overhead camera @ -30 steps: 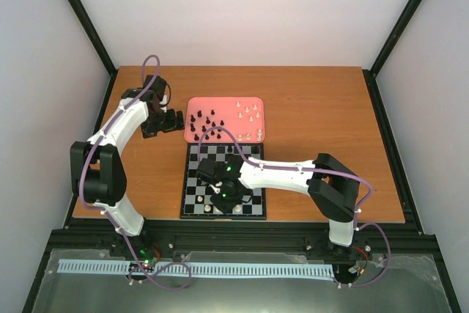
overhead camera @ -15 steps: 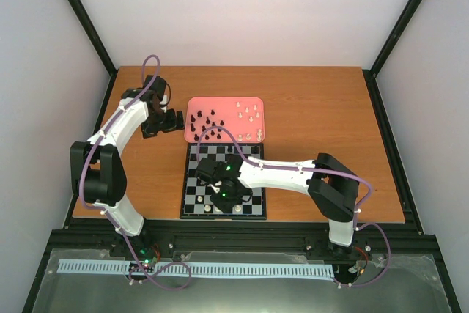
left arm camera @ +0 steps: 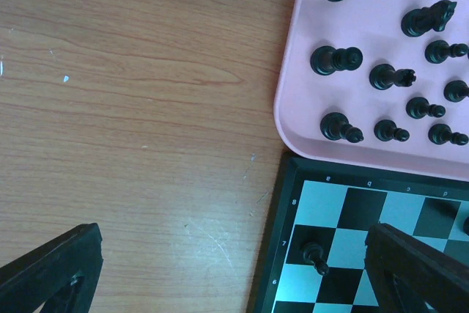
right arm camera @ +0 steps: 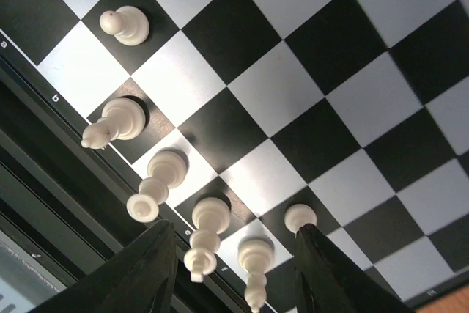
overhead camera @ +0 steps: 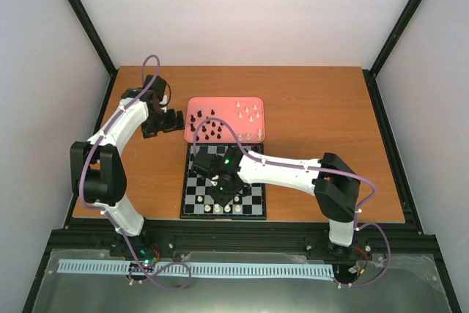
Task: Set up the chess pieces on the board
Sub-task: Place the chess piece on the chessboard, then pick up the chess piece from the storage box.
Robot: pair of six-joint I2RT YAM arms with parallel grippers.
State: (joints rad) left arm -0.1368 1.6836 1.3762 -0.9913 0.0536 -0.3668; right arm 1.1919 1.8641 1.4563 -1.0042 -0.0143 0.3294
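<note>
The table (overhead camera: 315, 144) was brown wood, closed in by plain white walls (overhead camera: 249, 12) with black frame posts (overhead camera: 399, 27) running up the corners.

A pink tray (overhead camera: 226, 100) lay toward the far side of the table, and the board (overhead camera: 192, 199) lay just on its near side, the two almost touching at the edge. Many of the chess pieces were on the tray: black pieces (overhead camera: 209, 128) on its left half and cream pieces (overhead camera: 250, 115) on its right. A short row of cream pieces (overhead camera: 223, 209) stood along the near edge of the board. The left wrist view showed a lone black pawn (left arm camera: 315, 256) upright on a dark square near the board's corner. The right arm stretched across the board from the right and hid part of its middle squares from above.

The left claw (overhead camera: 167, 122) hung over bare wood just left of the tray. Its fingers (left arm camera: 55, 265) were spread wide, with nothing between them.

The right claw (right arm camera: 234, 254) was low over the near row. Its jaws were partly apart, and its two dark fingers (right arm camera: 146, 269) flanked two upright cream pieces without gripping either. A small cream pawn (right arm camera: 300, 216) stood just beside the other finger; whether they touched I cannot tell.
</note>
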